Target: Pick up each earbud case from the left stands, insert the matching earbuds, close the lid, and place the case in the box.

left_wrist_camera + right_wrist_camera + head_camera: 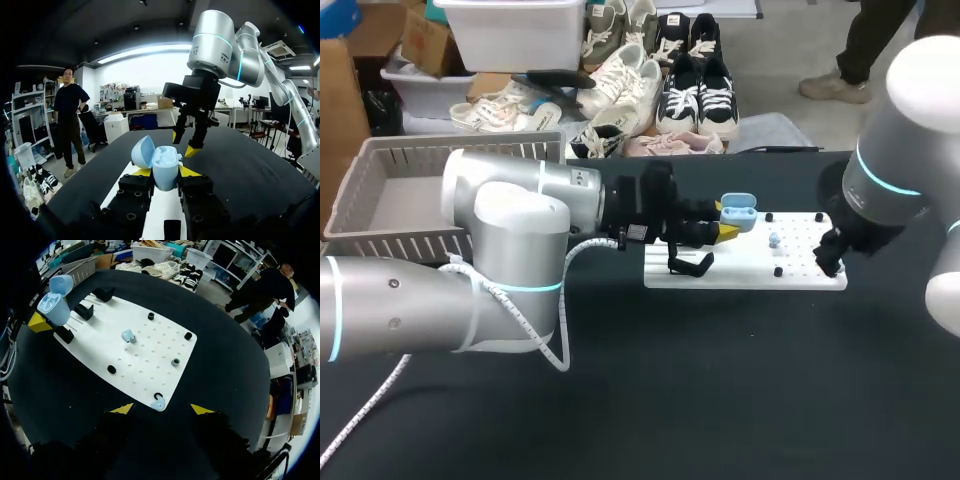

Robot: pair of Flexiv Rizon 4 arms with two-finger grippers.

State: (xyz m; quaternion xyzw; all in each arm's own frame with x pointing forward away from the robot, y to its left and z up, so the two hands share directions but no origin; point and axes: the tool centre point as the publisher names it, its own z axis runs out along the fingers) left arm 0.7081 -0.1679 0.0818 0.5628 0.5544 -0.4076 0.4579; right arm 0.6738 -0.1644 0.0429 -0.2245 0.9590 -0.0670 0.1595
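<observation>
Clamped in the left gripper [165, 172], both fingers pressing its sides — a pale blue earbud case [165, 162], upright, lid tipped open, over the left end of the white board [150, 357]. Close by on that same end, three black stands [84, 311]. Above the board's right edge, the right gripper [162, 410], fingers partly open, gripping nothing. On the board right under it, at the very edge, one pale blue earbud [159, 403] — and a second earbud [128, 335] near the board's middle. Off past the board's left end, well apart, a grey basket [380, 200].
</observation>
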